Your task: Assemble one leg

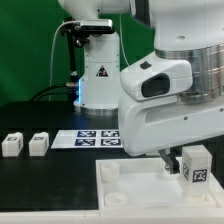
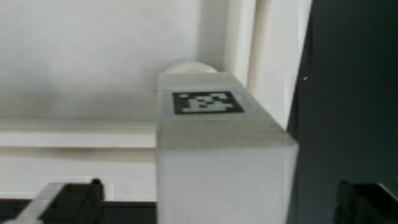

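Observation:
A leg (image 1: 197, 171), a small white block with a black-and-white tag, stands upright at the near right corner of the large flat white square piece (image 1: 128, 188). In the wrist view the leg (image 2: 224, 135) shows between my two dark fingers (image 2: 71, 202), with a gap on each side. My gripper (image 1: 185, 166) is open beside it and does not touch it; it also shows in the wrist view (image 2: 217, 208). Two more legs (image 1: 12, 144) (image 1: 38, 143) lie on the black table at the exterior view's left.
The marker board (image 1: 97, 138) lies on the black table behind the square piece. The robot's white base (image 1: 98, 80) stands at the back. The square piece's raised rim (image 2: 240, 40) and the black table (image 2: 352, 80) show beside the leg.

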### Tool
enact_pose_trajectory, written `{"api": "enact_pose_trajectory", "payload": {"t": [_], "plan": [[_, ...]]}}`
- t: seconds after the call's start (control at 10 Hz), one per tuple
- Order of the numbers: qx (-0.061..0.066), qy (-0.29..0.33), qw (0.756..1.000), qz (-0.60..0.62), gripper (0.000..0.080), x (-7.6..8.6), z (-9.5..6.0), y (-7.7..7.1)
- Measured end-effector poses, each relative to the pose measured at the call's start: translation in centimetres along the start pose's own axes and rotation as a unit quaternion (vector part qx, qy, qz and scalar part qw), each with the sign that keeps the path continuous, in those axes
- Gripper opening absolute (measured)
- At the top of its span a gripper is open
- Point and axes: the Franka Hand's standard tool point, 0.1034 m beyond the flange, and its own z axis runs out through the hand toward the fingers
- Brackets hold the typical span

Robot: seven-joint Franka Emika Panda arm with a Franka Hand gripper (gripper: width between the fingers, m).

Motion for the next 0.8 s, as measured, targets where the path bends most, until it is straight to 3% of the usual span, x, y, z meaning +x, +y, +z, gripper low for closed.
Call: {"api": "enact_pose_trajectory", "payload": {"t": [0.2, 0.3, 0.5, 0.8], "plan": [[0.001, 0.0, 1.0, 0.018, 0.0397, 0.0, 0.0, -0.1], [0.001, 0.0, 0.995, 0.097, 0.0298, 0.0, 0.0, 0.0], [0.0, 0.004, 0.981, 0.194, 0.0298, 0.1, 0.1, 0.5], [0.019, 0.031, 0.925, 0.379, 0.0298, -0.3, 0.0, 1.2]]}}
